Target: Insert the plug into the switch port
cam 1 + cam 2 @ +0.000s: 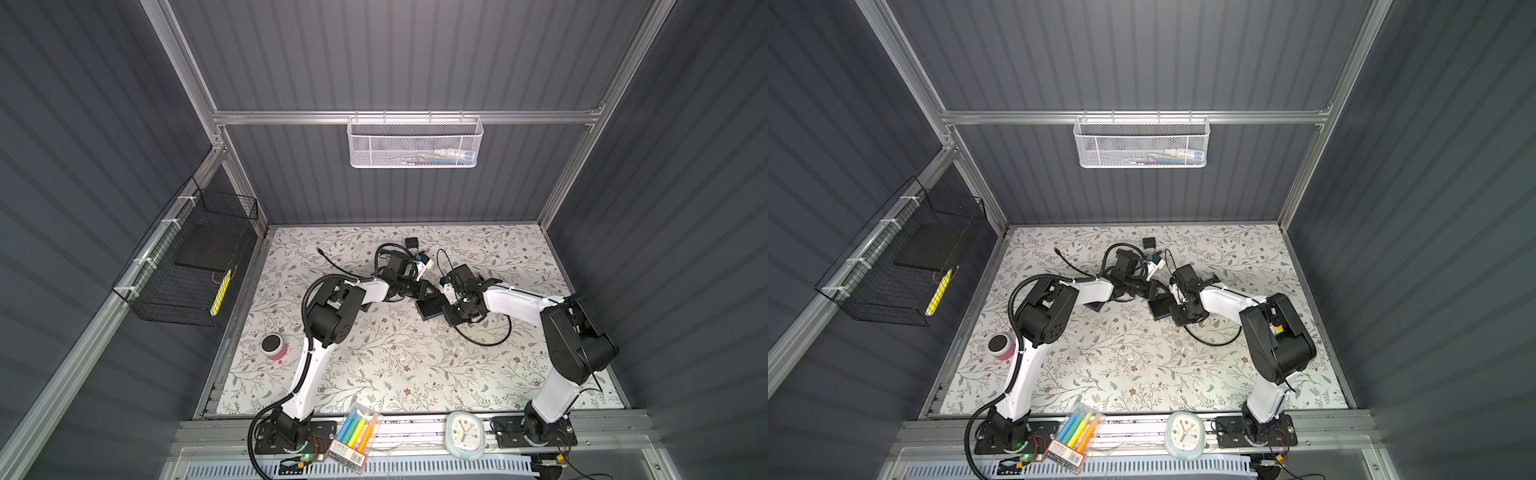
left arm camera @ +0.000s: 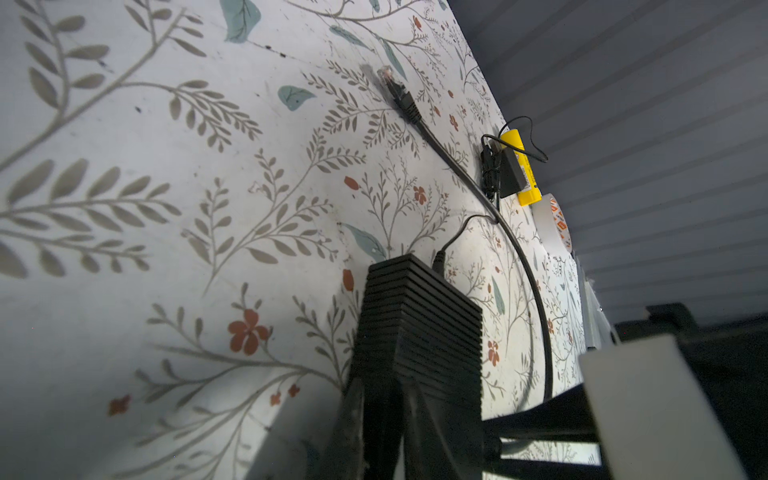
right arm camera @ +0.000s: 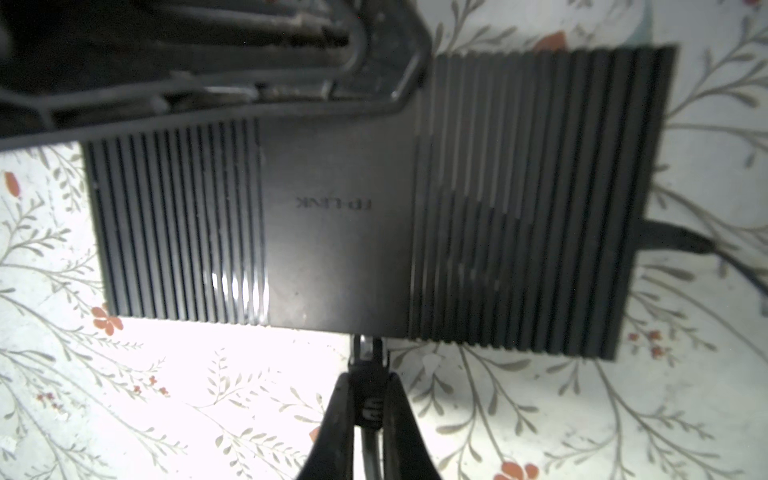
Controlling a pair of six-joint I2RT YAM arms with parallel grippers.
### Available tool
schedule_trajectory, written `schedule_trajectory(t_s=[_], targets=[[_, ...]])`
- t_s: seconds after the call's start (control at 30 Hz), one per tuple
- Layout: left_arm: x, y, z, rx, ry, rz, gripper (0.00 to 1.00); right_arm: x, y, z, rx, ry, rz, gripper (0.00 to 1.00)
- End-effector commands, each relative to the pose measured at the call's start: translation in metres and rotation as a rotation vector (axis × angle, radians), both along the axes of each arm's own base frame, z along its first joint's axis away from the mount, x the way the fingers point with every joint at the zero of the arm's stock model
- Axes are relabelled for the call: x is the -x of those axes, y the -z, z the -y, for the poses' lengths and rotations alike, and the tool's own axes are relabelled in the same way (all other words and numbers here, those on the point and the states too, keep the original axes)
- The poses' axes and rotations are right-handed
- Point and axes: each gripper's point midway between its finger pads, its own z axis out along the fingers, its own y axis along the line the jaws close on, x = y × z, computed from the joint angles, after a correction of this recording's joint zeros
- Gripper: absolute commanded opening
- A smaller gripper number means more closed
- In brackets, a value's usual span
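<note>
The switch (image 3: 340,224), a black ribbed TP-LINK box, lies on the flowered table near the middle in both top views (image 1: 430,311). My left gripper (image 2: 384,419) is nearly shut and braces the switch near the middle of the long side opposite the plug. It shows in a top view (image 1: 426,289). My right gripper (image 3: 368,392) is shut on the black boot of the plug (image 3: 368,353). The plug's clear tip touches the switch's long side. How far in it sits is hidden.
A loose cable end (image 2: 395,89) lies on the table toward the back left (image 1: 320,250). The switch's power lead (image 3: 673,239) leaves its far end. A black adapter (image 1: 411,243) sits at the back and a pink speaker (image 1: 274,347) at the left.
</note>
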Motion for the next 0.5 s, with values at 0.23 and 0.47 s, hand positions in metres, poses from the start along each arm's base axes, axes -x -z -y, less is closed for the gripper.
schedule_trajectory(t_s=[0.23, 0.47], targets=[[0.091, 0.061, 0.007, -0.099, 0.164, -0.295, 0.16, -0.084, -0.032, -0.018, -0.121, 0.032, 0.273, 0.0], [0.092, 0.061, 0.007, -0.099, 0.168, -0.297, 0.16, -0.09, -0.036, -0.017, -0.109, 0.036, 0.289, 0.0]])
